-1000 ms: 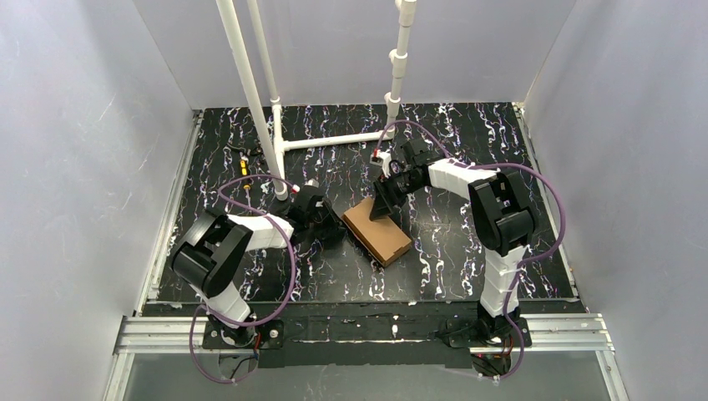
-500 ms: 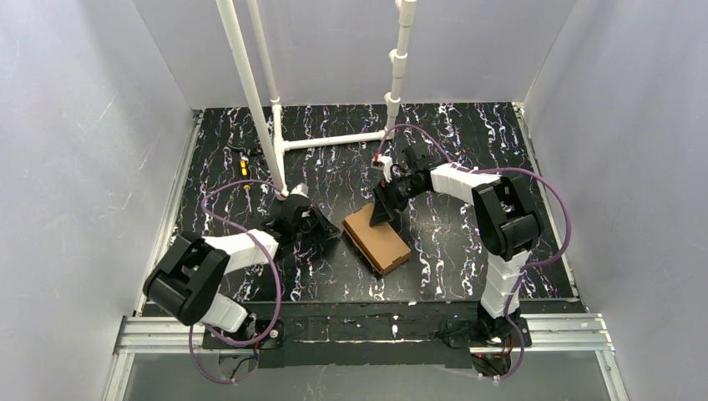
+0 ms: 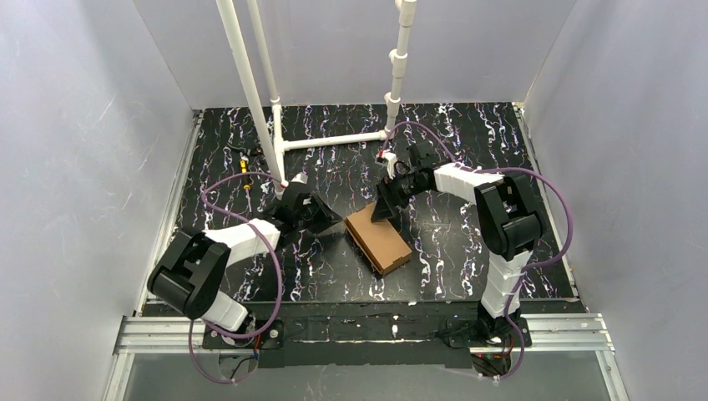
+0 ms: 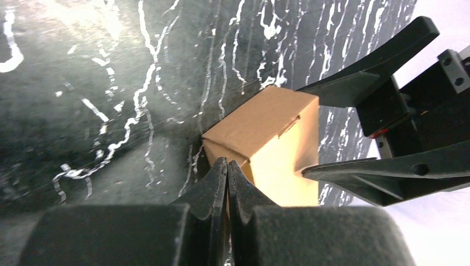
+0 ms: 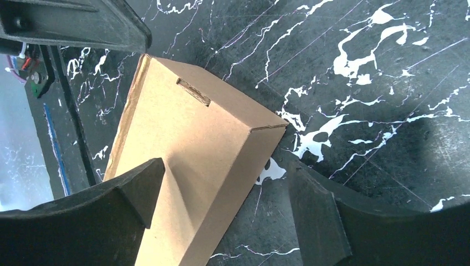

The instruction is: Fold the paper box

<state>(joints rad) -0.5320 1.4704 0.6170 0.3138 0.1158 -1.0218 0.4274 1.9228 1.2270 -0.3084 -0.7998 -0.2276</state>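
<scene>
On the table: the paper box (image 3: 378, 236), closed up into a brown carton, lies flat and askew on the black marbled table (image 3: 250, 150) between the two arms.
At its left corner: the left gripper (image 3: 338, 222) is clenched on nothing, its tips at the carton's edge.
At its far end: the right gripper (image 3: 384, 209) is released, with its jaws wide apart.
Left wrist view alone: the pressed-together fingertips (image 4: 219, 177) sit against the box's near corner; actual contact cannot be told.
Right wrist view alone: one finger hangs over the top face and the other over bare table beside the side wall; a tab slot (image 5: 194, 92) is cut in the top.
Top view alone: a white pipe frame (image 3: 334, 139) stands behind.
</scene>
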